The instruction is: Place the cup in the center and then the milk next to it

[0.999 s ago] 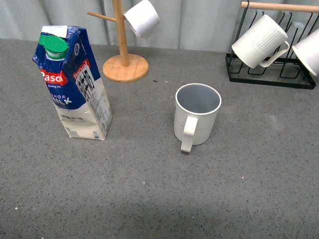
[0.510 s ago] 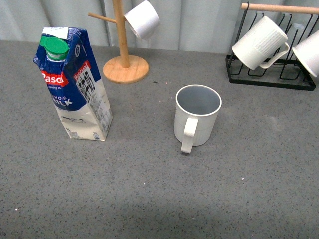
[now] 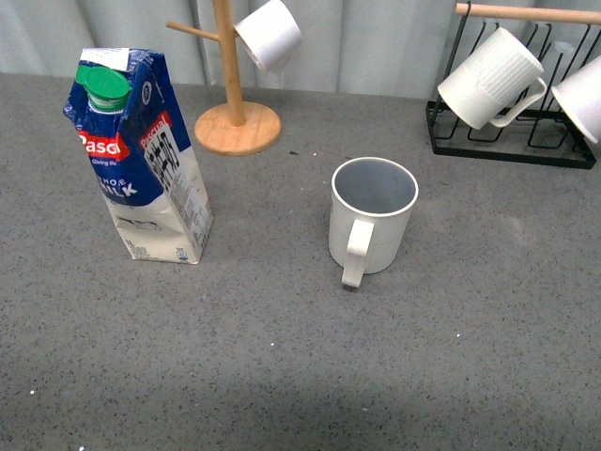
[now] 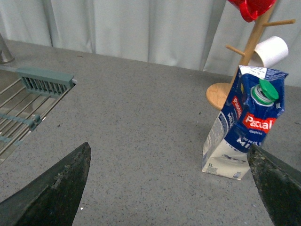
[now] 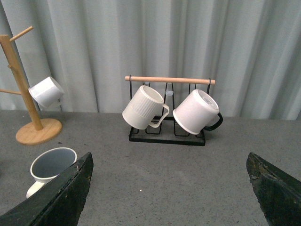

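Presently, our left gripper and right gripper: jaws spread wide, both empty. Cup upright near centre; milk standing well left of it. We judge the milk stiff-sided yet crushable: take it mid-body, across flat sides.

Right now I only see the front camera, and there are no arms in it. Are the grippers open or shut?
Observer: Both are open. The left gripper and the right gripper are each spread wide and hold nothing.
Operator: Is anything up high that my picture cuts off?
Observer: Yes, a red cup hangs at the top of the wooden tree.
Operator: And off to the side?
Observer: There is a sink set into the counter. The milk stands between it and the wooden tree.
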Action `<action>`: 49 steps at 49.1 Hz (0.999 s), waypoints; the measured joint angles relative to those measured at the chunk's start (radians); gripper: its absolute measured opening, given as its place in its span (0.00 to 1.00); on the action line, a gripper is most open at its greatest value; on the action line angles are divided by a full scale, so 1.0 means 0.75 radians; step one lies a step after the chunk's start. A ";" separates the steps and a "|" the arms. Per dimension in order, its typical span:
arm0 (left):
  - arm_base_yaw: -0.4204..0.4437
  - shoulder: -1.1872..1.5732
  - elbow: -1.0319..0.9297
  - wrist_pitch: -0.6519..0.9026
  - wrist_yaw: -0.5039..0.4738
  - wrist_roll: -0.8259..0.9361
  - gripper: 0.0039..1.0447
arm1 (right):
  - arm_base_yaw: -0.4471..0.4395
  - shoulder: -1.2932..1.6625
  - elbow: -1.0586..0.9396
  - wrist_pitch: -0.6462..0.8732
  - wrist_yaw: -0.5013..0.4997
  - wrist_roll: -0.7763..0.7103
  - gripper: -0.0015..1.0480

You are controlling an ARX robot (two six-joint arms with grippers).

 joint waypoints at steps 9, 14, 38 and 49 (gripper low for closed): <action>0.088 0.845 0.156 0.637 0.140 -0.069 0.94 | 0.000 0.000 0.000 0.000 0.000 0.000 0.91; 0.073 1.175 0.218 0.786 0.204 -0.087 0.94 | 0.000 0.000 0.000 0.000 0.000 0.000 0.91; -0.145 1.790 0.386 0.975 0.174 -0.030 0.94 | 0.000 0.000 0.000 0.000 0.000 0.001 0.91; -0.204 1.833 0.439 0.942 0.237 -0.052 0.94 | 0.000 0.000 0.000 0.000 0.000 0.000 0.91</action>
